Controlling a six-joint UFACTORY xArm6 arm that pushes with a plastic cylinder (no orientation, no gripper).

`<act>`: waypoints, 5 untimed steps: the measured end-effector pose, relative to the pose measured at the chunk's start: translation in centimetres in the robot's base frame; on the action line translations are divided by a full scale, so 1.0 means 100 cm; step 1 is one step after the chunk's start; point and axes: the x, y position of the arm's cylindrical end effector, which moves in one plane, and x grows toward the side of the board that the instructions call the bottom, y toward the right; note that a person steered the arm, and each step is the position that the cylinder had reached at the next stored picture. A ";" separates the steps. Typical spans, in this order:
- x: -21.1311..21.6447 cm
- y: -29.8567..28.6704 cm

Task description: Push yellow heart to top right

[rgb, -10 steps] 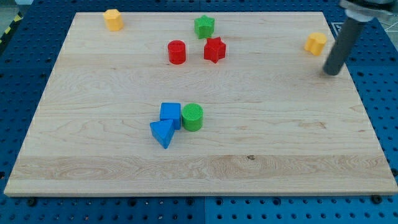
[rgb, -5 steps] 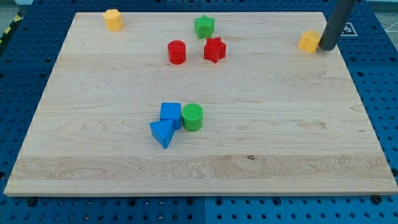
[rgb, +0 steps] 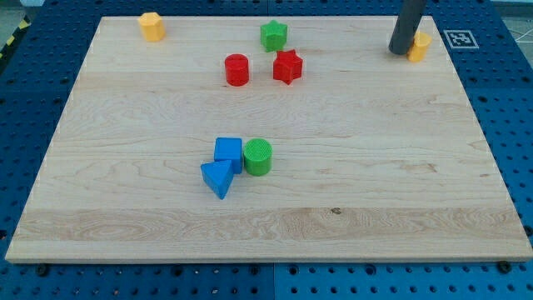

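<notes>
Camera view: yellow heart (rgb: 420,47) half hidden behind my tip (rgb: 400,52), touching; no pincer visible.

Setting: robotics laboratory bench. Evidence: blue perforated base plate (rgb: 500,125) with a regular grid of mounting holes; pale wooden board (rgb: 333,192) laid on it as the work surface; printed black-and-white fiducial marker (rgb: 460,38) at the view's top right; yellow-black hazard tape (rgb: 10,42) at the view's top left.

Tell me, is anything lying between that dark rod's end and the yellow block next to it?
Nothing. In the camera view my tip sits right against the left side of the yellow block near the board's top right corner, with no gap visible.
</notes>
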 end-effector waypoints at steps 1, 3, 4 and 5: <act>0.036 -0.001; 0.042 0.061; 0.022 0.058; 0.011 0.048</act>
